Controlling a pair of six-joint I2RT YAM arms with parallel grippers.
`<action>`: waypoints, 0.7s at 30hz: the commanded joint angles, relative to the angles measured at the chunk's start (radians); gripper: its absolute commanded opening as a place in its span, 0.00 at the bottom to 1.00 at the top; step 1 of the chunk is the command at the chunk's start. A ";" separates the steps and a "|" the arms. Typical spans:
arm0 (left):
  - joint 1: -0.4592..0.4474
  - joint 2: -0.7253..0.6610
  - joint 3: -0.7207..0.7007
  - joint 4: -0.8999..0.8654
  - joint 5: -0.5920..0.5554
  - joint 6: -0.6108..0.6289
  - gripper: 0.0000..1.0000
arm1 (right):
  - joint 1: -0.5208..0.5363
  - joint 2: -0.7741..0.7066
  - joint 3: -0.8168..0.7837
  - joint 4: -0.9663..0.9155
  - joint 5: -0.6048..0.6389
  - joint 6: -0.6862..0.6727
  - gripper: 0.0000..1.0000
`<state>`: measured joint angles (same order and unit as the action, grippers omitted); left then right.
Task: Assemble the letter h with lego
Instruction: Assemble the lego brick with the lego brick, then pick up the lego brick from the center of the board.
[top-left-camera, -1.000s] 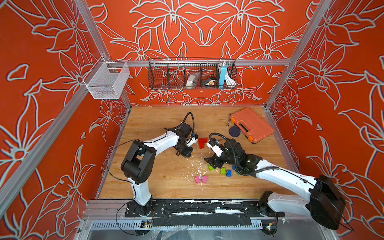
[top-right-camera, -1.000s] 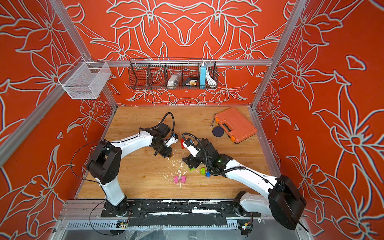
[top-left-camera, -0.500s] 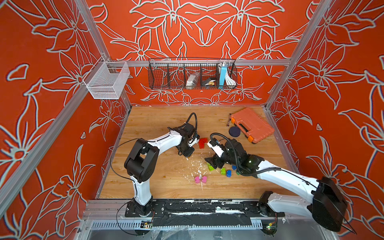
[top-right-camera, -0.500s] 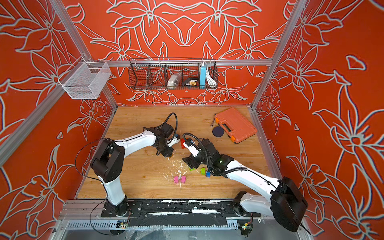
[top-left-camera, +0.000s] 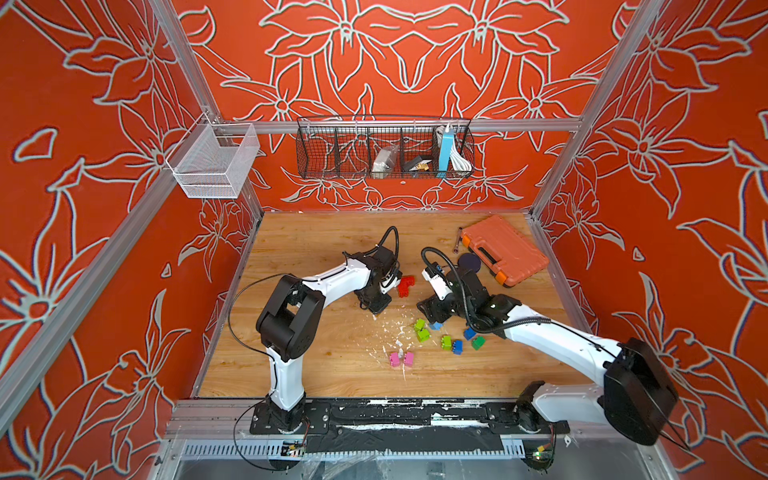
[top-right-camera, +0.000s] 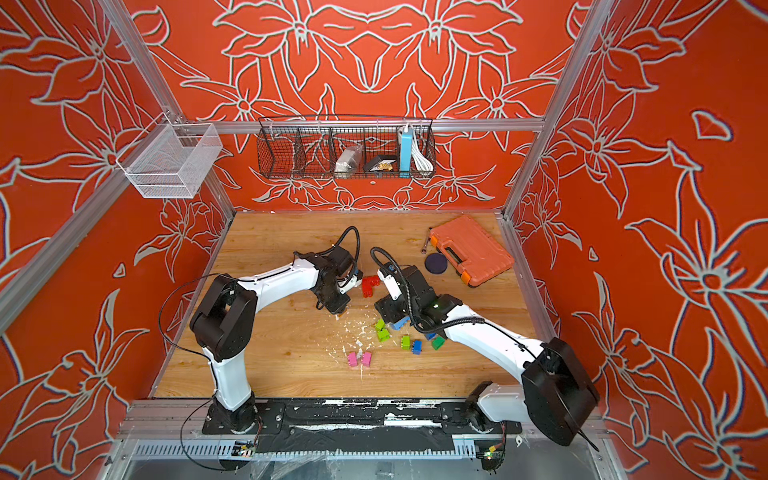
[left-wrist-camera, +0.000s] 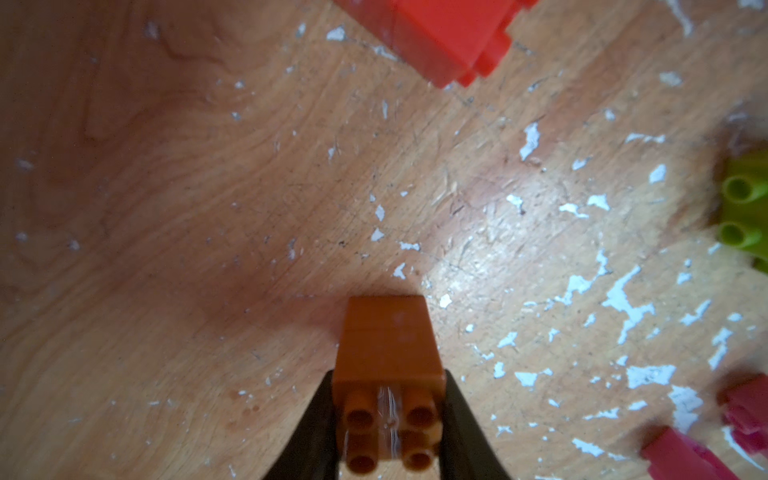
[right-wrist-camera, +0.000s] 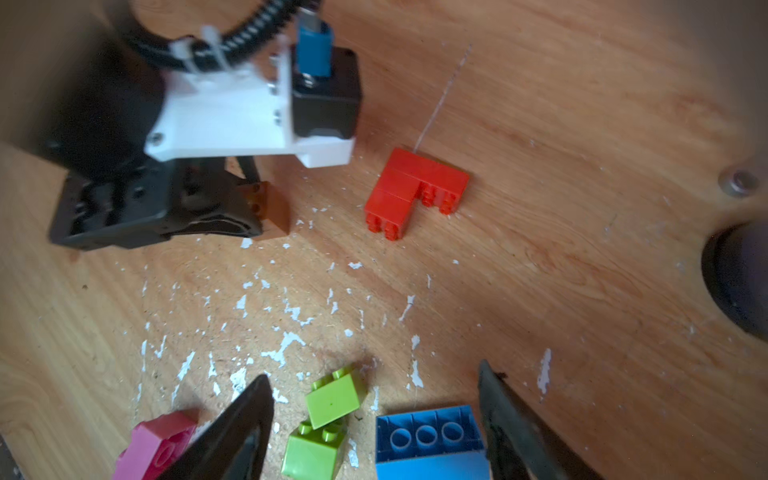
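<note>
Nearest the robot's base, two pink bricks (top-left-camera: 401, 359) lie side by side on the scuffed wooden table (top-left-camera: 316, 249), among white flecks of chipped finish. Just beyond them, the right gripper (right-wrist-camera: 372, 371) hangs low. Its jaws are spread wide around two lime green bricks (right-wrist-camera: 328, 419) and a long blue brick (right-wrist-camera: 430, 440) whose hollow underside shows, and it grips none of them. Farther in, the left gripper (left-wrist-camera: 388, 374) is clamped on a glossy brown brick (left-wrist-camera: 388, 332), studs toward the wrist. Over the last second that arm has edged toward the red L-shaped piece (top-left-camera: 405, 286), made of several studded blocks already joined. The brown brick looks bound for it, so the h seems barely begun. Farthest back sit a dark disc (top-left-camera: 469, 262) and the ribbed orange tool case (top-left-camera: 503, 249).
</note>
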<state>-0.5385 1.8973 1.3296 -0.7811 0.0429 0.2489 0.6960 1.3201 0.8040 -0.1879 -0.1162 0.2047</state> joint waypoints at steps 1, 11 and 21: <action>-0.006 0.096 -0.066 -0.008 0.005 -0.004 0.31 | -0.021 0.049 0.047 -0.047 0.026 0.116 0.78; 0.046 -0.005 -0.038 -0.008 0.112 -0.036 0.45 | -0.029 0.216 0.138 0.051 0.019 0.235 0.73; 0.120 -0.216 -0.063 0.060 0.253 -0.077 0.56 | -0.021 0.433 0.331 -0.016 -0.012 0.253 0.73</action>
<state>-0.4393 1.7367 1.2762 -0.7418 0.2249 0.1860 0.6701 1.7103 1.0752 -0.1646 -0.1215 0.4225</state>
